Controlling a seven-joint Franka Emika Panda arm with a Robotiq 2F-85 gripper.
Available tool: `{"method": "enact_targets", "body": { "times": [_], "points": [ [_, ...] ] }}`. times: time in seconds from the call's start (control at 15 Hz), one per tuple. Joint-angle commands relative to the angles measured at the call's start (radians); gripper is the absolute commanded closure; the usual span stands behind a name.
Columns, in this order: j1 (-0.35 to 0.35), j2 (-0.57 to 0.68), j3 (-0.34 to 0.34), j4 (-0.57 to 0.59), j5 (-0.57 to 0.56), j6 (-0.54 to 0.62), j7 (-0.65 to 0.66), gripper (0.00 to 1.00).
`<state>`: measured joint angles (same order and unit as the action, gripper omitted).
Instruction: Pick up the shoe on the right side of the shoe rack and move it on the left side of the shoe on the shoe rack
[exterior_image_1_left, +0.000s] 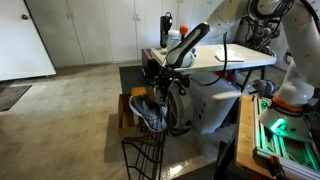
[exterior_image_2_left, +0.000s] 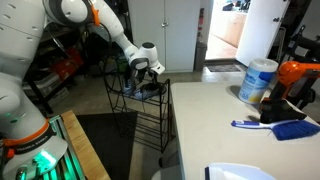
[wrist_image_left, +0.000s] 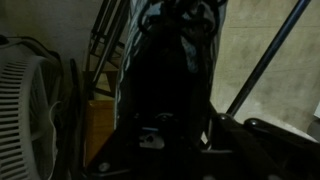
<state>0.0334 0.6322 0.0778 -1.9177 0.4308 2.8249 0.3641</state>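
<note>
The pincer (exterior_image_1_left: 161, 86) is seen right over the shoe (exterior_image_1_left: 150, 113) at the rack's (exterior_image_1_left: 140, 152) top edge. Its spread cannot be told.

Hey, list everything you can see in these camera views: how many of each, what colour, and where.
shoes: two seen, grey and blue, at the top of the rack under the gripper
shoe rack: one, black wire, on the floor beside the table
fan: one, white, left edge of the wrist view
table: one, white, behind the rack
tub: one, blue and white, on the table
brush: one, blue, on the table
cabinets: several doors, white, back wall
robot arm: one, white with orange, reaching down to the rack
gripper: one, black, at the shoe; open or shut cannot be told
</note>
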Motion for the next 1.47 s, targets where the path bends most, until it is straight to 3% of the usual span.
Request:
{"method": "enact_targets", "body": {
  "times": [0.0,0.67,0.87,1.07,1.4],
  "points": [
    [-0.036,0.001,0.046,0.014,-0.003,-0.047,-0.067,0.95],
    [-0.207,-0.038,0.218,-0.008,0.074,-0.031,-0.329,0.95],
    [-0.212,-0.047,0.227,-0.015,0.061,-0.046,-0.378,0.95],
    [-0.176,-0.078,0.204,-0.049,0.031,-0.039,-0.399,0.95],
    [-0.127,-0.123,0.216,-0.123,0.021,0.078,-0.447,0.95]
  ]
}}
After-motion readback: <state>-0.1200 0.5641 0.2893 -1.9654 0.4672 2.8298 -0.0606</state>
